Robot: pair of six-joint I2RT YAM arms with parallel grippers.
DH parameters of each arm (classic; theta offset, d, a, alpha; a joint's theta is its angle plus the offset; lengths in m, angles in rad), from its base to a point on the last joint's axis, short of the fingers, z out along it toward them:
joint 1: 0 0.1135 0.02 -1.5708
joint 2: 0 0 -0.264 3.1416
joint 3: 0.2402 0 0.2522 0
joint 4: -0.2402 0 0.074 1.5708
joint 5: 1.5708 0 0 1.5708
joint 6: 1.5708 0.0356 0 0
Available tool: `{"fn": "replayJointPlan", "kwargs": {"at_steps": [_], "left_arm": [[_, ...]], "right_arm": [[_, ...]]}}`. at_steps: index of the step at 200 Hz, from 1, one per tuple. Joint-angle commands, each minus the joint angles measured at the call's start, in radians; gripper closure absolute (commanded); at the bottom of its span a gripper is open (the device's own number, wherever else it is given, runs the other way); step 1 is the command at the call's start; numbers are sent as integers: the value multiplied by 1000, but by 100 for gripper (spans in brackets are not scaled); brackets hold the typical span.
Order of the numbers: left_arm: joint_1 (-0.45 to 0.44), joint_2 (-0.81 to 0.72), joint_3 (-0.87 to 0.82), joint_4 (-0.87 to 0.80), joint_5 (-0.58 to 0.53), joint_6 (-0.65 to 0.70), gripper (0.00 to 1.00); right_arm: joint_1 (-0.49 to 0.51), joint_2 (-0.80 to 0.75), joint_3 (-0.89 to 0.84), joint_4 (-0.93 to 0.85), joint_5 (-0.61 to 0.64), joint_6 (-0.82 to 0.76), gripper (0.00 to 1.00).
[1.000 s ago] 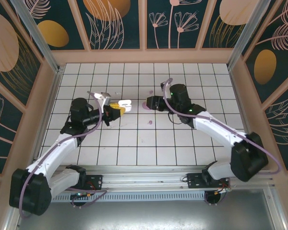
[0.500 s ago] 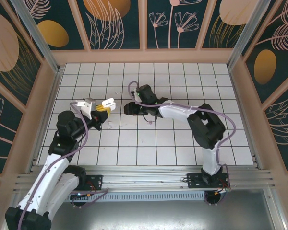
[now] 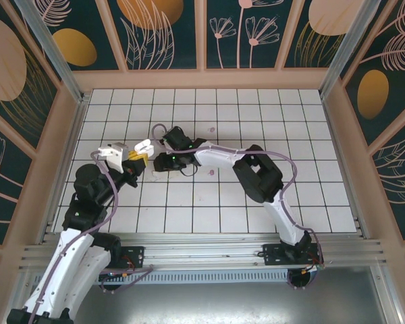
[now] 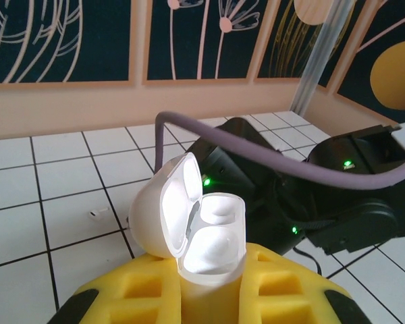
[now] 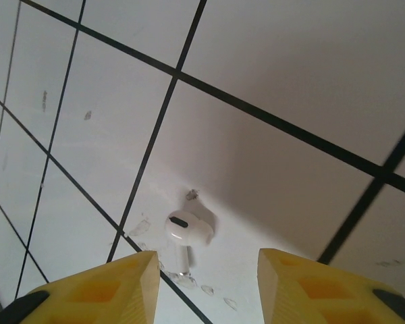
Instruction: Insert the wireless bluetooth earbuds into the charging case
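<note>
My left gripper is shut on the white charging case. The case stands upright between the yellow fingers with its lid hinged open. From above, the case is at the left of the tiled floor. My right gripper hangs low over the floor, open, with one white earbud lying on the tile between its yellow fingers, untouched. In the top view the right gripper is just right of the case. Two tiny lilac spots lie farther right.
The right arm stretches across the middle of the floor, and its black body sits close behind the case. A small white piece lies on the tile left of the case. Wooden walls ring the floor.
The right arm has swung left across the floor to just beside the case, and its gripper now hangs over a white earbud. The left arm has drawn the case back and left.
</note>
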Motion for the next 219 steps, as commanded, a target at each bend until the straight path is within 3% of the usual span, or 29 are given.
{"fn": "replayJointPlan", "kwargs": {"at_steps": [1,96,219], "left_arm": [[8,-30,9,-16,-42,17,100],[6,-102,11,-61,-98,20,100],[7,-146,-6,-82,-80,-1,100]], "right_arm": [[17,45,94,-117,64,-7,56],[80,190,341,-347,219,-13,55],[117,180,372,-379,189,-29,55]]}}
